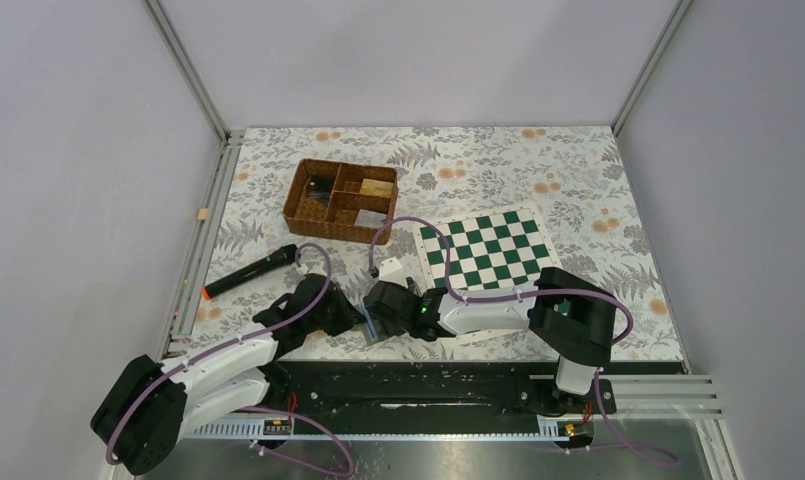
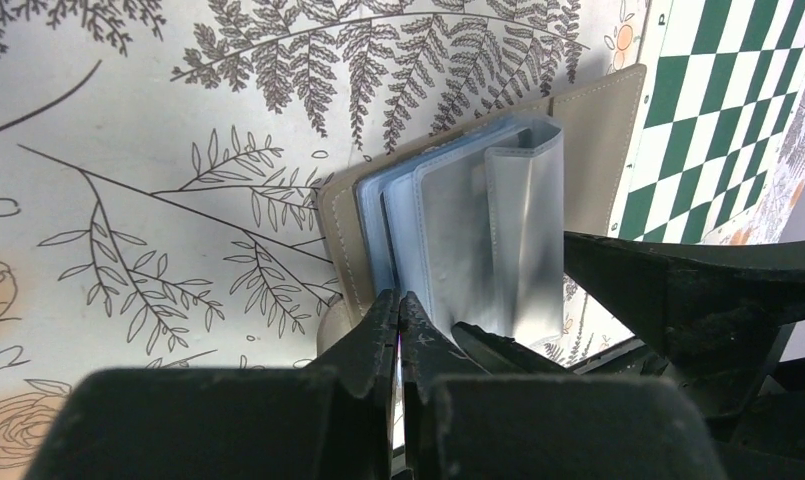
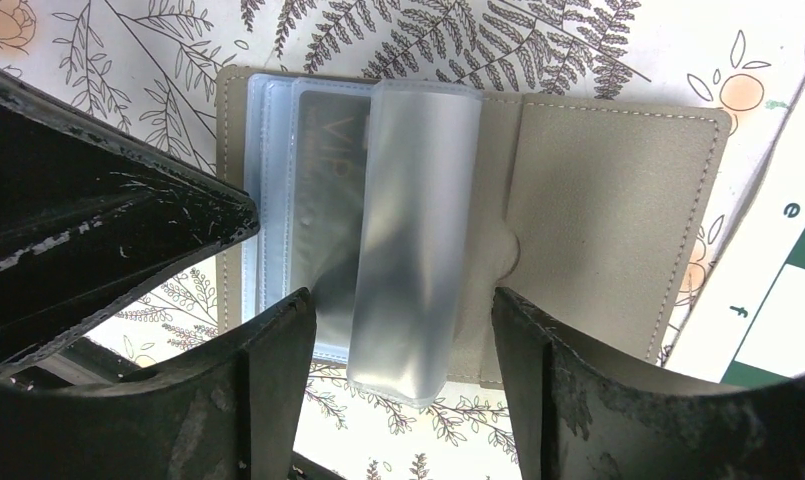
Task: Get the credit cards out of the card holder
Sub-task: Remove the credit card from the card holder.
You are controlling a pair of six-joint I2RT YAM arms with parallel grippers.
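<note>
You are straddling the arched clear sleeve with the right fingers — wide, empty; be pinching low and square while the left fingers, shut, are sitting at the near edge. The card holder is lying open, lower centre of the overhead frame — grey covers, pale-blue pockets.

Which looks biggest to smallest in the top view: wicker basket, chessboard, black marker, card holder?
1. wicker basket and chessboard: about alike, too close to rank.
2. black marker: long but thin.
3. card holder: only a sliver shows, the rest is hidden, so its rank is unsure.
</note>
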